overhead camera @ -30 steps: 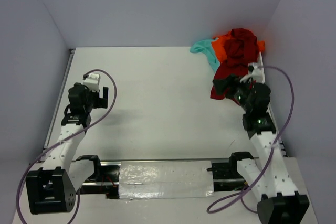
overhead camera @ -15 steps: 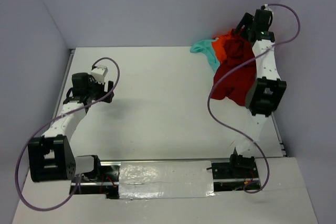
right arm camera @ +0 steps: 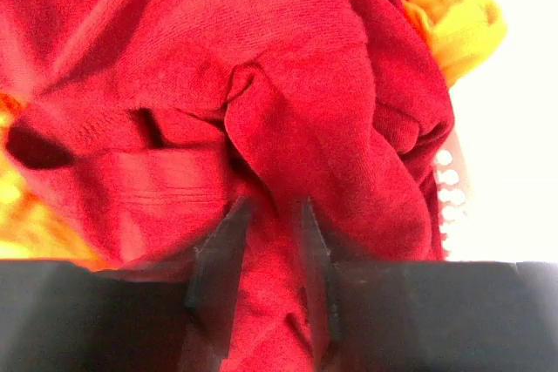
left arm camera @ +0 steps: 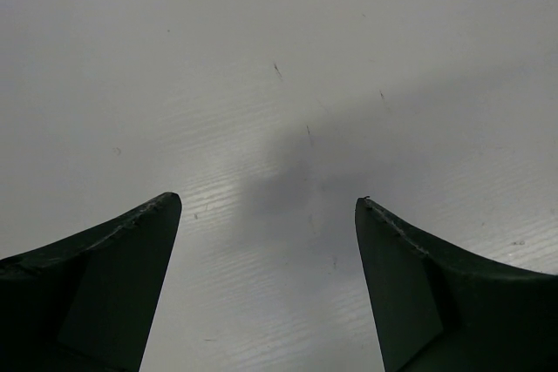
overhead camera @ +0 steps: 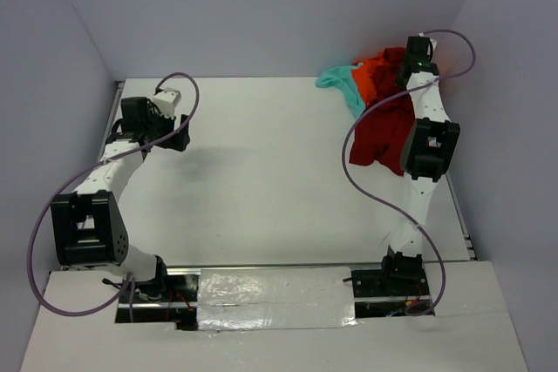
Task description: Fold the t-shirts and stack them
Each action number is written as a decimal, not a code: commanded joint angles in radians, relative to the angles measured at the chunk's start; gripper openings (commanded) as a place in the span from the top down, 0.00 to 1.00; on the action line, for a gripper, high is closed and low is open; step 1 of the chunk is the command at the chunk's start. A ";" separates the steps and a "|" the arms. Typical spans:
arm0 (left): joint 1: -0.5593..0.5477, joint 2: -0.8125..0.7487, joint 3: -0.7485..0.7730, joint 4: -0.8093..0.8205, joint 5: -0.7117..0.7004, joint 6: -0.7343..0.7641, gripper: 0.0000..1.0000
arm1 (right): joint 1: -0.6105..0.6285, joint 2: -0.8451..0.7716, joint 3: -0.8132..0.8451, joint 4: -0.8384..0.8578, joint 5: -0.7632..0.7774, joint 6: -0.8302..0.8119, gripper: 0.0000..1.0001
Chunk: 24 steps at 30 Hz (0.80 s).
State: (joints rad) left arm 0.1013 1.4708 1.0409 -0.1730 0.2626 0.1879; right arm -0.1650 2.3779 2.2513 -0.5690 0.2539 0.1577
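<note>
The t-shirts lie in a pile at the far right corner. The dark red t-shirt hangs down the pile's near side, with the orange one behind it. The mint-aqua one sticks out to the left. My right gripper is down in the pile. In the right wrist view it is shut on a fold of the dark red t-shirt, and orange cloth shows at the top right. My left gripper is open and empty above bare table.
The white table is walled at the back and on both sides. A bit of white-dotted strip shows at the edge of the red cloth in the right wrist view. The right arm's cable loops over the table.
My right arm swung up from the near side of the pile to the far corner and came down on the dark red t-shirt. My left arm stretched out toward the back.
</note>
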 commanded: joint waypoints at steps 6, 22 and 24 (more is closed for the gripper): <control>-0.009 -0.036 0.039 -0.019 0.017 0.045 0.07 | 0.015 -0.166 -0.116 0.063 -0.001 -0.066 1.00; -0.008 -0.245 -0.049 -0.037 -0.002 0.082 0.03 | -0.025 -0.045 0.045 -0.072 -0.050 -0.132 0.00; -0.006 -0.234 -0.035 -0.049 -0.013 0.088 0.03 | -0.027 -0.023 0.018 -0.046 -0.032 -0.129 0.00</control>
State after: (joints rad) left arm 0.0952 1.2301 0.9825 -0.2111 0.2562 0.2417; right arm -0.1879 2.2807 2.2772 -0.5274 0.2012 0.0357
